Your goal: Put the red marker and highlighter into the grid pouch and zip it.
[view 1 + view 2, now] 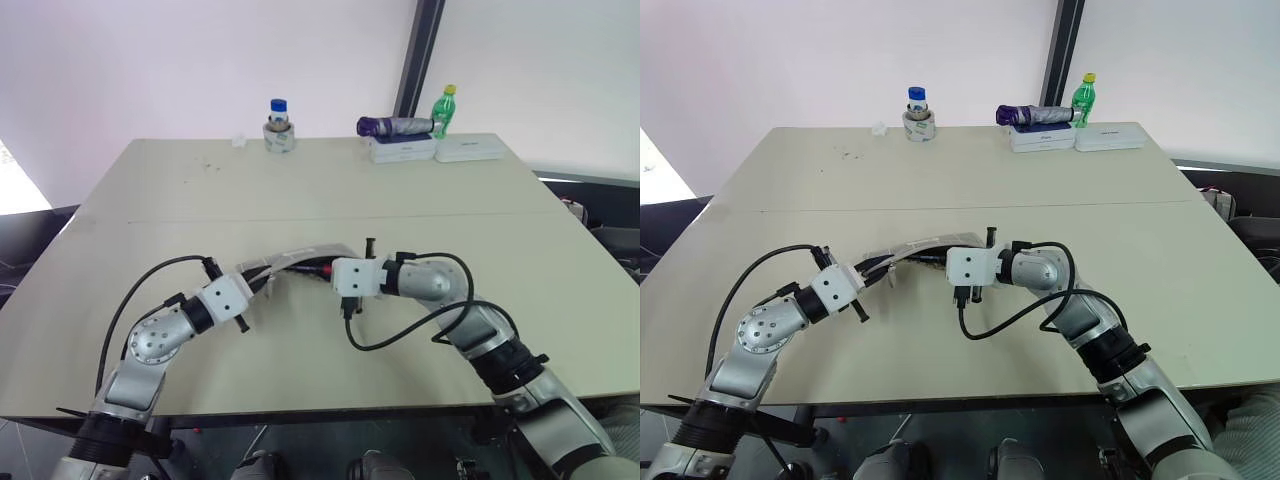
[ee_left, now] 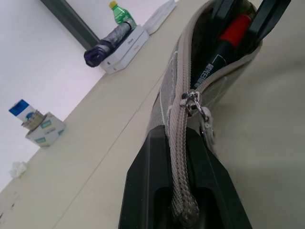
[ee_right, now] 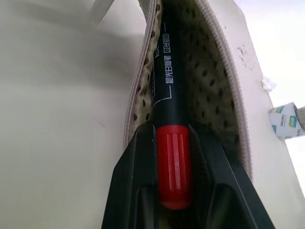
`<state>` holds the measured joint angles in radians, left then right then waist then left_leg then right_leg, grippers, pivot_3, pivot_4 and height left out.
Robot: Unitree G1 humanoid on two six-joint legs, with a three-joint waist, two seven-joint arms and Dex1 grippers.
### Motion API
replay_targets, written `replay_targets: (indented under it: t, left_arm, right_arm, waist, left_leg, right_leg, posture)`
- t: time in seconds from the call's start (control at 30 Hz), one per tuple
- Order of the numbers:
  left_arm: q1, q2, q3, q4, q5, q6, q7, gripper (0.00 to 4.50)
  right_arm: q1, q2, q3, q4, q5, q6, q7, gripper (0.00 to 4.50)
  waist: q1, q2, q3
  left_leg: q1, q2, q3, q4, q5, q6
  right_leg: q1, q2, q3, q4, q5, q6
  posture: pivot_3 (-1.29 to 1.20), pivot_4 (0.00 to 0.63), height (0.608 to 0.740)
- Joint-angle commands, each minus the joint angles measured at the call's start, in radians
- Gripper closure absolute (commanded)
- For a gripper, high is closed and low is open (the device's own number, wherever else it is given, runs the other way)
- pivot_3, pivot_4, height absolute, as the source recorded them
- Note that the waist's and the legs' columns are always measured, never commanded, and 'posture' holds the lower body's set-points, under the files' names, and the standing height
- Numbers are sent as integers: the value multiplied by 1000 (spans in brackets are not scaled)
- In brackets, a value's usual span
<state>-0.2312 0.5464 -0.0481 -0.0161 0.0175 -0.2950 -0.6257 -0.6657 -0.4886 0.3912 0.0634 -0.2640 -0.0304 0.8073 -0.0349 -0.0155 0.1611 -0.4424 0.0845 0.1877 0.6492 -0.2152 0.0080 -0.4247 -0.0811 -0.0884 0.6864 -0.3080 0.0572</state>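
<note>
A: Step in hand?

B: Insertion, by the look of it. Red marker point(image 3: 170, 143) clamped between the black fingers of the right hand point(image 1: 330, 268), black end already inside the open mouth of the grid pouch point(image 2: 190, 76), red end at the fingers.

A: And the left hand point(image 2: 177, 191)?

B: Pinched tight on the zipper edge of the pouch, holding it up off the desk point(image 1: 300, 190), mouth toward the right hand at about three o'clock.

A: Highlighter?

B: Nowhere clear; possibly inside already, cannot tell.

A: Next move?

B: Probably pushing the marker deeper along the pouch's length, then letting go without dragging it back out. After that, zipper pull point(image 2: 196, 102) to be caught and drawn along the teeth; small metal tab, fiddly for blunt fingers.

A: Materials?

B: Pouch soft grey fabric, bowed and limp, lining dotted with dark spots, coarse woven zipper tape. Marker smooth hard plastic, cylindrical, white print on the black part, fine ribs on the red. Desk matte pale, flat.

A: Elsewhere?

B: Far edge, toward twelve o'clock: blue-capped jar point(image 1: 279, 125); toward one o'clock, green bottle point(image 1: 444, 110) beside white boxes point(image 1: 435, 148) with a folded purple umbrella point(image 1: 392, 126) on top. Well apart from the work.
</note>
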Motion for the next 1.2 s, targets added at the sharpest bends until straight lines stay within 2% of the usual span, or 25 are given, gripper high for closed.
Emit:
replay_targets:
  t: [0.03,0.13,0.2,0.27,0.37,0.63,0.73,0.83,0.93,1.0,1.2]
  left_arm:
    - [-6,4,11,-45,-25,-8,-7,4500]
    - [-5,4,16,-42,-34,-4,-10,4500]
    - [-6,1,15,-40,-37,-1,-13,4500]
    - [-7,1,15,-35,-35,-4,-14,4500]
    - [-5,4,21,-28,-38,-10,-16,4500]
    - [10,3,32,-24,-44,-2,-7,4500]
    - [-2,-11,31,-14,-34,13,16,4500]
    - [-11,-33,16,-19,-30,52,32,4500]
    - [2,-42,-19,-40,-8,53,23,4500]
    - [8,-46,-27,-55,0,66,28,4500]
    - [26,-2,-74,-85,64,42,-9,4500]
  right_arm:
    - [-32,28,-39,-54,62,27,22,4161]
    - [-21,5,-27,-47,70,19,77,4161]
    - [-22,-4,-30,-33,64,-14,74,3110]
    - [-22,-10,-40,-33,62,-30,69,2242]
    - [-6,-35,-68,-68,113,-22,112,669]
    - [102,-77,-215,-291,427,148,217,669]
    - [151,-67,-247,-369,547,307,208,669]
    - [272,-98,-200,-439,627,492,221,669]
    - [382,-48,-143,-396,587,499,155,669]
    - [377,18,-132,-344,583,530,95,669]
    - [279,246,-114,-206,504,463,-109,669]
  waist:
    - [-1,0,0]
    - [1,0,0]
    - [1,0,0]
    - [0,0,0]
    - [0,0,0]
    - [18,0,0]
    - [21,0,0]
    - [25,-1,-1]
    - [24,-4,-2]
    - [14,-3,-2]
    - [16,-3,-2]
  left_leg:
    - [0,0,0,0,0,0]
    - [0,0,0,0,0,0]
    - [0,0,0,0,0,0]
    - [0,0,0,0,0,0]
    - [0,0,0,0,0,0]
    - [0,0,-1,1,0,0]
    - [0,0,-1,1,0,0]
    - [0,0,-2,2,0,1]
    - [0,0,-4,2,-4,7]
    - [0,0,-3,2,-4,7]
    - [1,1,-4,2,-3,6]
  right_leg:
    - [0,0,0,0,0,0]
    - [0,0,0,0,0,0]
    - [0,0,0,0,0,0]
    - [0,0,0,0,0,0]
    - [0,0,0,0,0,0]
    - [0,0,0,0,0,0]
    - [1,0,0,0,0,0]
    - [1,0,0,0,0,0]
    - [4,0,-1,-2,0,0]
    - [4,-1,-2,-1,0,-1]
    - [2,1,-1,1,1,-2]
  posture:
    - [0,150,738]
    - [0,150,738]
    - [0,150,738]
    - [0,150,738]
    - [0,150,738]
    - [0,150,738]
    - [0,150,738]
    - [0,150,738]
    - [0,150,738]
    - [0,150,738]
    - [0,150,738]
